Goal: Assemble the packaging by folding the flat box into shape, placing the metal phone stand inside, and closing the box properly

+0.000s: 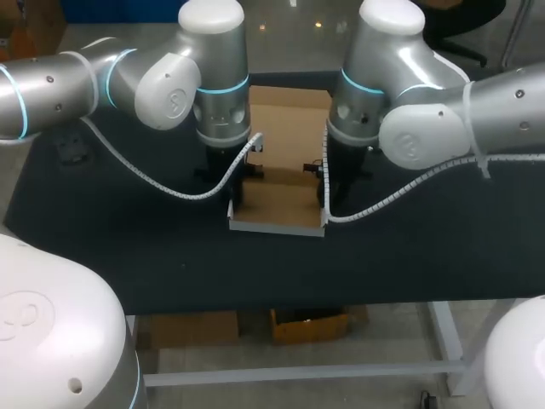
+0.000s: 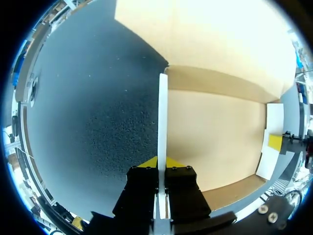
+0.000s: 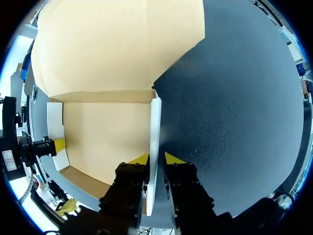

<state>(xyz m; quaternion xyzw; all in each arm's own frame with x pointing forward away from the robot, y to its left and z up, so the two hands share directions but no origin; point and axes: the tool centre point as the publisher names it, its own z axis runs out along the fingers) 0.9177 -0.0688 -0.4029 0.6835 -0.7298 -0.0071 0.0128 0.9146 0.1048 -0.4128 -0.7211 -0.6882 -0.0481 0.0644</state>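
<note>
Open box floor point(image 1: 277, 203) between side walls point(image 2: 162, 122)

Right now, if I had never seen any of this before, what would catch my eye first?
The silver left arm and right arm meet over a half-folded cardboard box in the middle of the black table. The left gripper pinches the box's left side wall upright and the right gripper is closing on its right one, with yellow tips on both sides of each wall. The broad lid flap lies open on the far side.
</note>
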